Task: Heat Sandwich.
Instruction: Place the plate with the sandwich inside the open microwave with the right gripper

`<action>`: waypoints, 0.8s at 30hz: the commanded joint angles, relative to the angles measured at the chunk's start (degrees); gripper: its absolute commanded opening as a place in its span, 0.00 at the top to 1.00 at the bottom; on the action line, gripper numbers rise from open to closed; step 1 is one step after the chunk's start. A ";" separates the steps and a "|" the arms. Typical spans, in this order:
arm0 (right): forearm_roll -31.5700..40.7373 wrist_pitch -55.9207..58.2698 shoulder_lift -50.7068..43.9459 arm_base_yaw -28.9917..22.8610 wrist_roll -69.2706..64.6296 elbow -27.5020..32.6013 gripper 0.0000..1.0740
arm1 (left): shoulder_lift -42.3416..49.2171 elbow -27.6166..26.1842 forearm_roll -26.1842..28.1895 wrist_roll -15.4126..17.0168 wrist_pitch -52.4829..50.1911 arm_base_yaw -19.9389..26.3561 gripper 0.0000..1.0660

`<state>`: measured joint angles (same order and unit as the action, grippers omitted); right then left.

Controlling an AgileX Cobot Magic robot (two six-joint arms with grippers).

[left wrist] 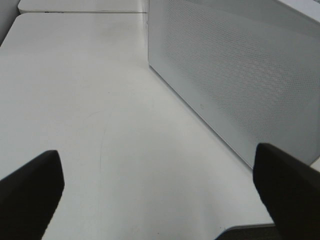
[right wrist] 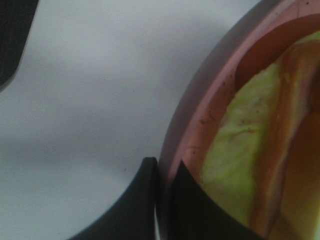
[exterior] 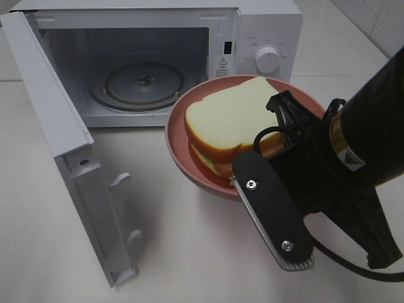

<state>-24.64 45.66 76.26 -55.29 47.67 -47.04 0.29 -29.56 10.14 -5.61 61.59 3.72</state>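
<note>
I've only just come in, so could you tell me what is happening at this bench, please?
The right claw is shut on the rim of the pink plate carrying the sandwich, just in front of the microwave. Its door stands wide open and nothing sits on the glass turntable, so the sandwich is not yet inside. The left claw is open and holds nothing, over the table beside the microwave's perforated side.
</note>
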 commanded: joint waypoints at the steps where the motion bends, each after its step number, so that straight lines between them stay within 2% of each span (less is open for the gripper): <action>1: -0.11 -2.01 -0.46 0.00 5.10 0.17 1.00 | 1.09 0.11 0.40 0.40 -0.29 -0.29 0.08; 8: 2.41 -3.72 -0.46 1.26 13.35 0.17 1.00 | 1.09 0.11 0.40 0.40 -0.29 -0.29 0.08; 12: 8.82 -4.41 -0.23 6.25 23.55 0.17 1.00 | 1.09 0.11 0.40 0.40 -0.29 -0.29 0.08; 24: 10.60 -5.79 -0.23 15.41 35.98 0.17 1.00 | 1.09 0.11 0.40 0.40 -0.29 -0.29 0.08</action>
<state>-14.32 41.42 76.26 -40.68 82.16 -47.04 0.29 -29.56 10.14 -5.61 61.59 3.72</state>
